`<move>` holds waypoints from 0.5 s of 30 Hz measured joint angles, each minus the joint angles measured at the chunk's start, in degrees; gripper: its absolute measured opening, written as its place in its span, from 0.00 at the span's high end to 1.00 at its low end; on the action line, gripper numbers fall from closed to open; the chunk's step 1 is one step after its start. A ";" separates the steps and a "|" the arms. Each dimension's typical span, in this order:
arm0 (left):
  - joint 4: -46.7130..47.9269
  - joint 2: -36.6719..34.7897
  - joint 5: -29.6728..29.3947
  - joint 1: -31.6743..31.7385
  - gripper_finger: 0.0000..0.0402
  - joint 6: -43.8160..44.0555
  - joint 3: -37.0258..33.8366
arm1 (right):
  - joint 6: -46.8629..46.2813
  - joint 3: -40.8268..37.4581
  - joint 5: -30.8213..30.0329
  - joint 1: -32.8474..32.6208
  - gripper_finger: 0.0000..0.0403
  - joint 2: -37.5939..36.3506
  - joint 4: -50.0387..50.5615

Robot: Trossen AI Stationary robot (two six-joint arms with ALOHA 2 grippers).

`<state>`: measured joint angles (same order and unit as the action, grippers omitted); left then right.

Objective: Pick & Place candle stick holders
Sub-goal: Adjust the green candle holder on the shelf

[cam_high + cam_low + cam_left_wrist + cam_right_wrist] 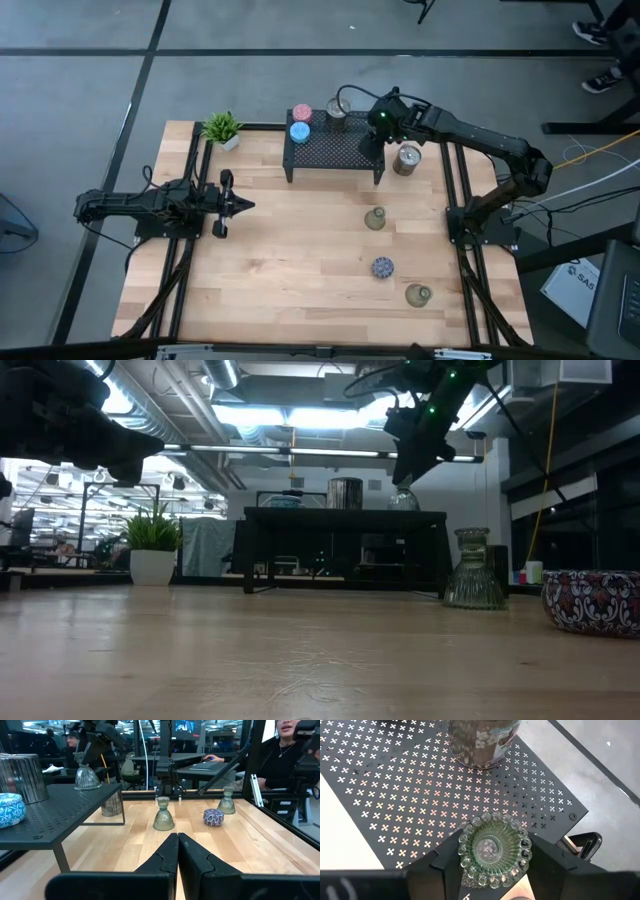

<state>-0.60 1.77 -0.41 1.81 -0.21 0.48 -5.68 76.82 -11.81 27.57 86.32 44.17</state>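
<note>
Between the fingers of the right gripper (pixel 492 857) we see a green glass candle holder (pixel 494 845) standing upright on the black rack (pixel 395 785), mouth up, axis vertical; the fingers flank it, contact unclear. The left gripper (pixel 177 851) waits shut.
</note>
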 joint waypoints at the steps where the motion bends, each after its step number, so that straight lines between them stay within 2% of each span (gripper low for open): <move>1: 0.00 -0.01 0.01 0.00 0.99 -0.02 -0.01 | 0.16 0.00 0.02 0.13 0.55 0.00 -0.23; 6: 0.00 0.01 0.01 -0.01 0.99 -0.04 -0.01 | 0.35 0.00 0.00 0.93 0.58 0.00 -3.72; 15: 0.00 -0.01 -0.01 -0.01 0.98 -0.02 -0.01 | 0.57 0.00 -0.43 3.73 0.57 0.00 -5.49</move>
<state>-0.60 1.76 -0.42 1.81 -0.23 0.47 -5.10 76.82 -12.25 31.30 86.32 38.68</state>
